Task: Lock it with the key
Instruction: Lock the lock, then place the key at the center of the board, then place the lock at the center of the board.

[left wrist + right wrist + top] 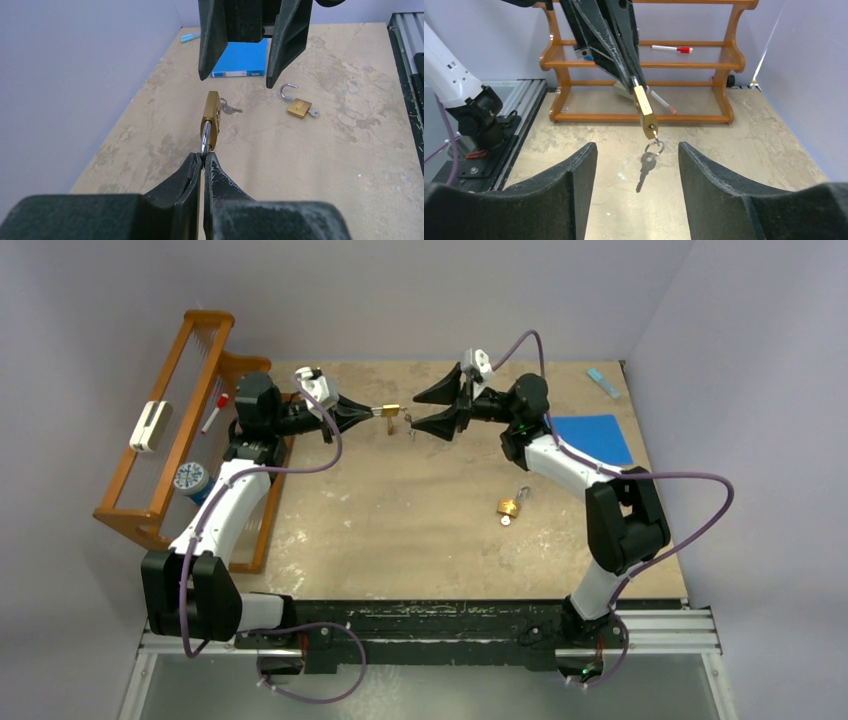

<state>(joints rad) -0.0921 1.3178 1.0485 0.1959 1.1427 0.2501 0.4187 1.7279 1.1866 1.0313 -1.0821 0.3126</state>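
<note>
My left gripper (203, 156) is shut on the steel shackle of a brass padlock (212, 117) and holds it in the air above the table. It shows in the top view (390, 411) and the right wrist view (645, 110). A key (644, 170) hangs on a ring from the lock's lower end. My right gripper (637, 147) is open and empty. It faces the lock's key end, with the hanging key just beyond its fingertips. In the top view the right gripper (414, 411) sits close to the lock's right.
A second brass padlock (512, 507) with its shackle open lies on the table, also seen in the left wrist view (299, 107). A blue folder (592, 438) lies at the right. A wooden rack (150, 500) with a marker (671, 48) stands at the left.
</note>
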